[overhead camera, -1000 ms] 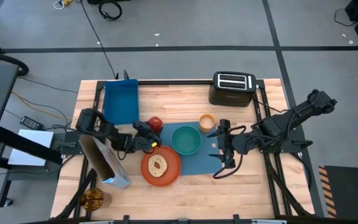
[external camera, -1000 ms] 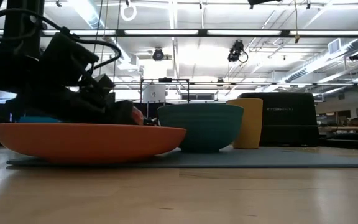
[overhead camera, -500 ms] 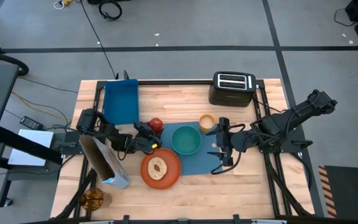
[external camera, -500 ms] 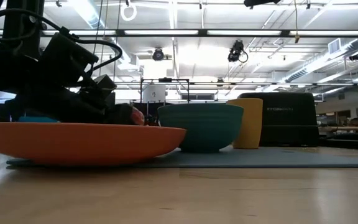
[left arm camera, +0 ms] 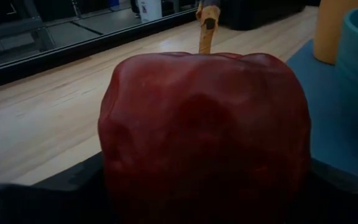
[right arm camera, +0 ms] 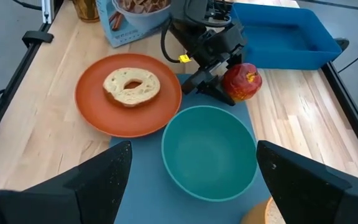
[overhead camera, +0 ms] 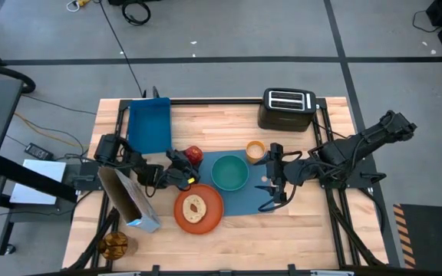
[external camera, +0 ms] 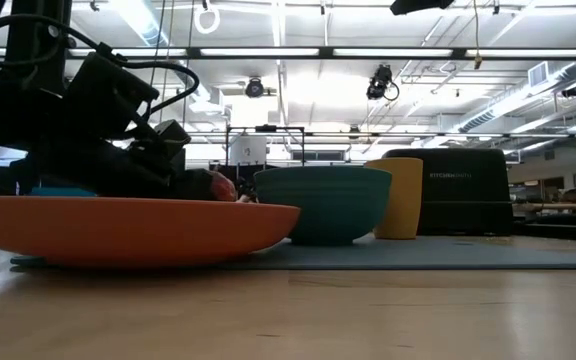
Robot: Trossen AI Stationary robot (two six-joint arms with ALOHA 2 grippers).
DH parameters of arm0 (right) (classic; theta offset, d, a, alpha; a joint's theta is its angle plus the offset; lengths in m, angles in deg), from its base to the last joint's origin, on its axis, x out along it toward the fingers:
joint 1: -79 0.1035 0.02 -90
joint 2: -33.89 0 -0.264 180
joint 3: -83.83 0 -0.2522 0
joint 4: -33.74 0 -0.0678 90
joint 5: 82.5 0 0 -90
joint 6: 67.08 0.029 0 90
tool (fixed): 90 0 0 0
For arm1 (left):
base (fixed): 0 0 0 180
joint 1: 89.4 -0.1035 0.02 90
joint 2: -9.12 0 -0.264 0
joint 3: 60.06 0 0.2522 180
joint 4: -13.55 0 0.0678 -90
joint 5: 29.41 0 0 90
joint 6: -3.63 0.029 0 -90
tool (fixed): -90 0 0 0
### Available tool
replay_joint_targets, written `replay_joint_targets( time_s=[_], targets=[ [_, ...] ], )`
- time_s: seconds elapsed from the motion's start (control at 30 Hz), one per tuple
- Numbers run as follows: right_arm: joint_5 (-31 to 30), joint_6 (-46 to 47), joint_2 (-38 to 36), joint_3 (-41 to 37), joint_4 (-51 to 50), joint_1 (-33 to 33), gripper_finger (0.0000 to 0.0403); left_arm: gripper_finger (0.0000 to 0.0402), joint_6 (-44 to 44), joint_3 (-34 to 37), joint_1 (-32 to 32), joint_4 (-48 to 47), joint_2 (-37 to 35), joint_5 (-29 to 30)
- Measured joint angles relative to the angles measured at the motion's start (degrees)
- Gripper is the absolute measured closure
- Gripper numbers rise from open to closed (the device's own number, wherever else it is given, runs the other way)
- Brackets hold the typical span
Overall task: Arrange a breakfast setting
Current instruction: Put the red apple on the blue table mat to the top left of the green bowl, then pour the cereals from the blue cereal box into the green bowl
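Red apple [left arm camera: 205, 146]: we see it directly ahead, between our left hand's [overhead camera: 184, 163] spread fingers, stem upright; right hand [overhead camera: 271, 182] spread, farther off.

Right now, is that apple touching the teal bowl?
Apart. In the right wrist view the apple sits beyond the bowl rim with blue mat showing between them.
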Motion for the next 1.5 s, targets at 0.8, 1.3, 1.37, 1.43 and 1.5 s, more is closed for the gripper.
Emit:
replay_joint_targets(
  time_s=[0.8, 1.3, 1.37, 1.43, 1.5],
  targets=[
    [2.24, 2.45, -0.02, 0.0, -0.04, 0.0, 0.005, 0.0011, 0.88, 0.02, -0.04, 0.32, -0.98, -0.09],
    [3.49, 2.45, -0.04, -0.02, -0.42, 0.07, 0.005, 0.001, 10.09, -0.29, 0.09, 0.64, -7.46, -0.13],
    [3.95, 2.54, -0.04, -0.02, -0.42, 0.07, 0.005, 0.001, 11.22, -0.31, 0.07, 1.02, -8.73, -0.05],
    [4.12, 2.83, -0.04, -0.02, -0.42, 0.07, 0.005, 0.001, 12.44, -0.26, 0.07, 0.61, -10.06, 0.5],
    [4.14, 2.93, -0.04, -0.02, -0.42, 0.07, 0.005, 0.001, 13.63, -0.3, 0.07, 1.08, -11.79, 0.63]
  ],
)
